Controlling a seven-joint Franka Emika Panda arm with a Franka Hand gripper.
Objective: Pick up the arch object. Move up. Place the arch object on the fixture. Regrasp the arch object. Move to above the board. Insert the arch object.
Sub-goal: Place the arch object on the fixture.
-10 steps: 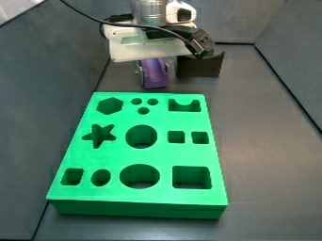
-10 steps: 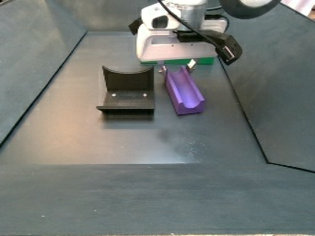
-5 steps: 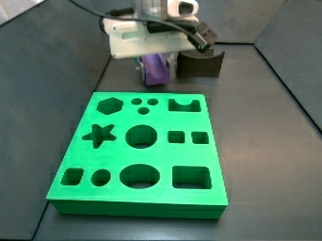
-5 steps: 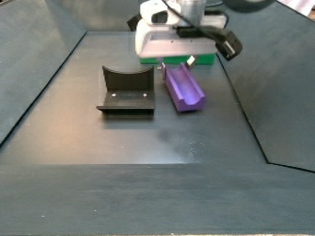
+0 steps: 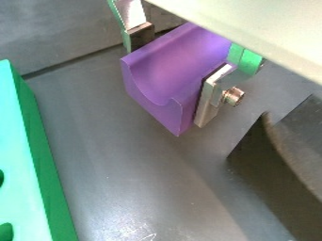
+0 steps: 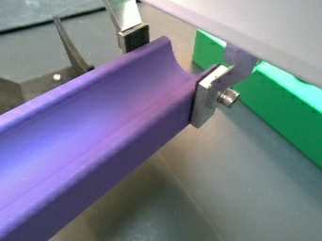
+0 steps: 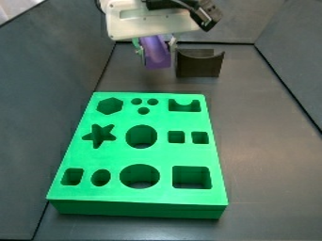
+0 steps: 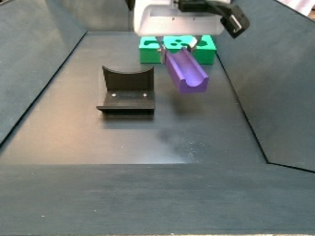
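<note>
End effector (image 6: 161,64): my plates were clamped on the arch (image 6: 101,108), held clear of the floor, near the far edge.
Done: pick, lift.
Left: fixture (image 8: 127,89), regrasp, board (image 7: 141,149) insertion.

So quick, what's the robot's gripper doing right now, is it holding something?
Gripper: shut on the purple arch object, lifted off the floor beside the fixture.

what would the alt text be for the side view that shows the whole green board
The gripper holds the purple arch object in the air behind the board, the piece hanging between its fingers. The dark fixture stands on the floor beside it, and the board's shaped cut-outs are all empty.
</note>
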